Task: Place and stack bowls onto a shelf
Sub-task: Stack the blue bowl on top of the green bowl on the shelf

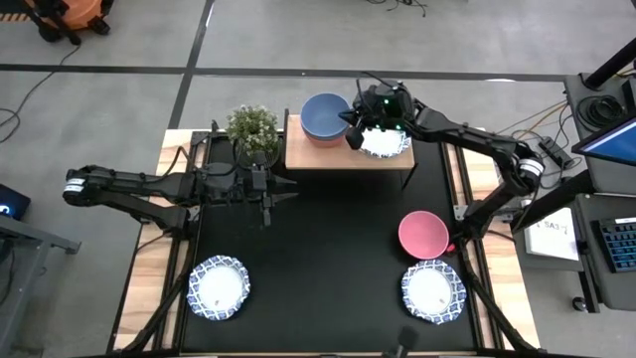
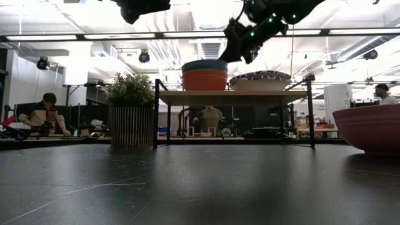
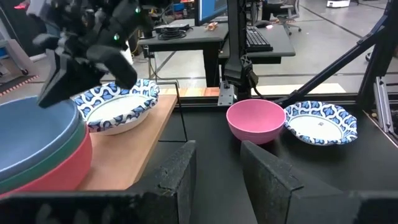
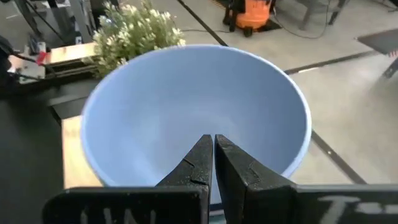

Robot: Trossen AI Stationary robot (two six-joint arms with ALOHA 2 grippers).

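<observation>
A grey-blue bowl (image 1: 325, 117) (image 4: 193, 118) tops a stack on green and red bowls (image 3: 53, 171) at the left end of the shelf (image 1: 308, 154) (image 2: 231, 97). A white, blue-patterned bowl (image 1: 388, 142) (image 3: 118, 112) sits beside the stack on the board. My right gripper (image 1: 355, 134) (image 4: 213, 146) hovers shut above the blue bowl's rim nearest the patterned bowl, holding nothing. My left gripper (image 1: 283, 189) (image 3: 219, 171) waits open above the mat, left of the shelf's front. A pink bowl (image 1: 424, 234) and two more patterned bowls (image 1: 219, 288) (image 1: 433, 291) rest on the mat.
A potted plant (image 1: 252, 126) (image 2: 131, 115) stands at the shelf's left end. The pink bowl (image 2: 372, 128) is close to the table's right edge. Bare black mat (image 1: 328, 249) lies between the shelf and the near bowls. People sit at desks beyond the table.
</observation>
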